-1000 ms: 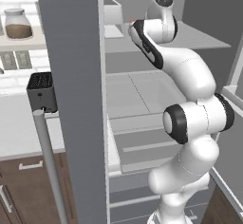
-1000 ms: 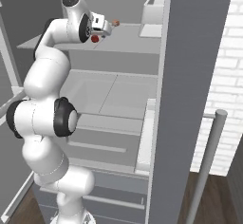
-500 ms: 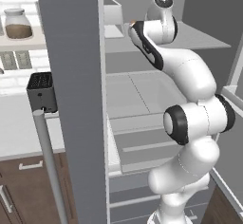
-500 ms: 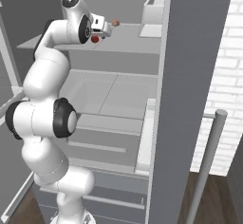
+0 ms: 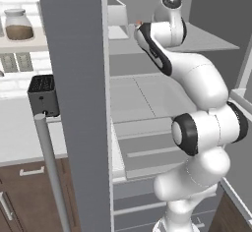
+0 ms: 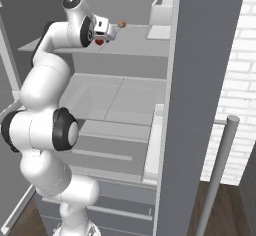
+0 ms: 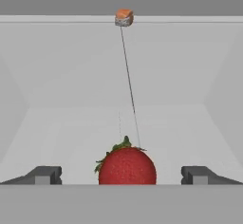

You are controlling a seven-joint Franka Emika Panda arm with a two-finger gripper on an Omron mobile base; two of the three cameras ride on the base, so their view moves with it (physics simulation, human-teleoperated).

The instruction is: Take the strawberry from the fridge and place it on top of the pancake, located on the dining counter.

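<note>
strawberry [image 7: 127, 167] btwn fingers [image 7: 45, 174] (spread wide), fridge [image 6: 120, 100]

1. The strawberry [image 7: 127, 166] is cut off along its lower part at 6 o'clock in the hand view.
2. In the right base view, the strawberry [image 6: 99, 42] is partly hidden by the hand.
3. The small orange lump [image 7: 124, 17] at 12 o'clock is too small to identify.

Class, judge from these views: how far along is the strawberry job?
Done: the fridge stands open and the end effector is at the upper shelf. In hand: it is open, with the strawberry between its fingertips, not yet gripped. Left: grasping it, carrying it out and setting it on the pancake.
</note>
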